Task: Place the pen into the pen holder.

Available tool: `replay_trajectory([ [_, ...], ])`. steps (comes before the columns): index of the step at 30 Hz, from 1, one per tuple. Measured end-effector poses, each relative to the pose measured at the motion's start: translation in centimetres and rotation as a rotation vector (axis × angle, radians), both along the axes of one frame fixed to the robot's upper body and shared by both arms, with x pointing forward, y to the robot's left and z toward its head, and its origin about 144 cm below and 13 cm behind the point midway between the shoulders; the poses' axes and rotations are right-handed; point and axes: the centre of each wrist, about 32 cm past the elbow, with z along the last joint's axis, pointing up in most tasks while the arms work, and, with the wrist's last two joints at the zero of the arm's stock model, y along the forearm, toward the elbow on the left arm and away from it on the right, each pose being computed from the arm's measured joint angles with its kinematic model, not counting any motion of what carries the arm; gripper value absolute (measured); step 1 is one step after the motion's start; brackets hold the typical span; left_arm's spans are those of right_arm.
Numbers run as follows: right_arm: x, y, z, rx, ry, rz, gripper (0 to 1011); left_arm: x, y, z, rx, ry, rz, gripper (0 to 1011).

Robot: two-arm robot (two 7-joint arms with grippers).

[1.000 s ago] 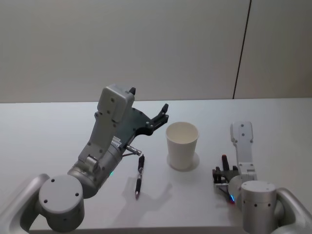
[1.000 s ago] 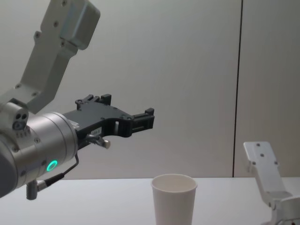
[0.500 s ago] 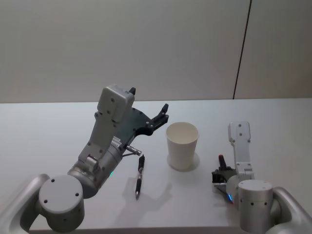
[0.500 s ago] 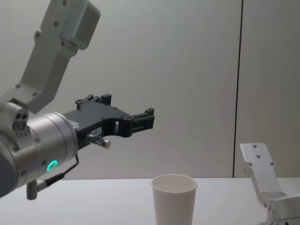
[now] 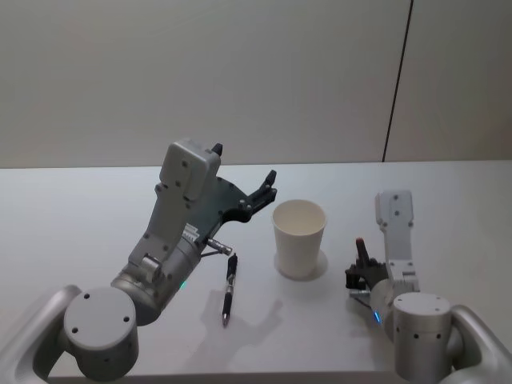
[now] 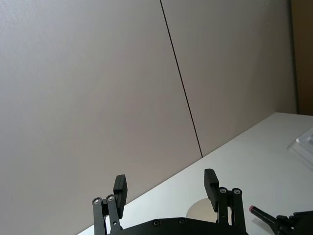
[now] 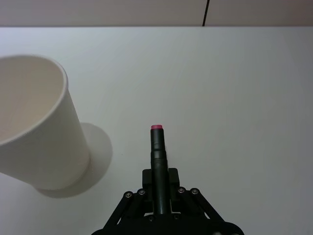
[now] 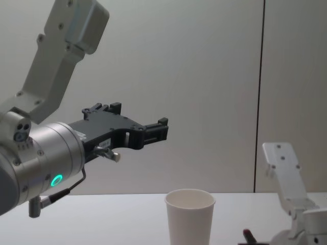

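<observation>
Nearest the robot, at the left, a second pen (image 5: 230,288) lies flat on the matte white table (image 5: 72,216). It is slim and dark-barrelled, with its metallic tip toward the near side. At the near right, the right gripper (image 7: 157,178) is clamped on the pen (image 7: 157,144), a dark cylindrical barrel with a pink-red end cap that projects forward beyond the black fingers. This pen is to the right of the pen holder (image 5: 299,240) and apart from it. The pen holder stands upright at mid-table. It is a plain white paper cup with a smooth wall tapering to the base, a rolled rim and a round mouth facing up, and it casts a soft shadow. Left of the cup and raised above the table, the left gripper (image 5: 268,186) has its two black fingers (image 6: 120,188) spread apart on a silver-grey arm. Farthest, a pale flat wall (image 5: 240,80) carries one thin dark vertical seam (image 5: 398,80).
</observation>
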Motion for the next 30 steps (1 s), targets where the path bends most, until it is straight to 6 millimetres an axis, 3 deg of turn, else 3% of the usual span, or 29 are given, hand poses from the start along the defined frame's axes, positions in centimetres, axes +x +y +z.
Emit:
replay_trajectory([
  [30,-1.4,-2.4,1.8,0.066,-0.416,0.136,176,0.0,0.0,0.0,0.0,0.0,0.0,1004],
])
